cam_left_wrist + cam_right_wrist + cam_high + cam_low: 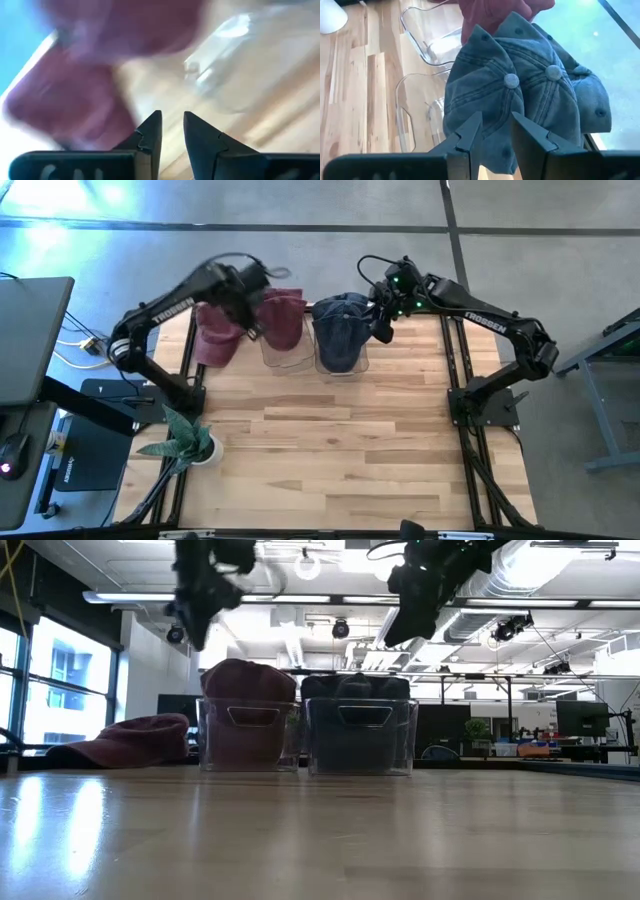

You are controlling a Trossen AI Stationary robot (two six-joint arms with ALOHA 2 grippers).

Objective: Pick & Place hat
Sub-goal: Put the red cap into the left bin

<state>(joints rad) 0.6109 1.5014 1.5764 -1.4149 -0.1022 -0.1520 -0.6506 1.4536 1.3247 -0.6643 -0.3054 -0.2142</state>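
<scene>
Two clear bins stand side by side at the table's far middle. The left bin holds maroon hats, and the right bin holds blue denim hats. Another maroon hat lies flat on the table left of the bins, seen also in the low view as a maroon hat. My left gripper hangs high between that hat and the left bin, narrowly open and holding nothing. My right gripper hovers above the blue hats, narrowly open and holding nothing.
A small plant in a white pot stands near the table's left front corner. The wooden tabletop in front of the bins is bare. Both grippers hang well above the bins' rims.
</scene>
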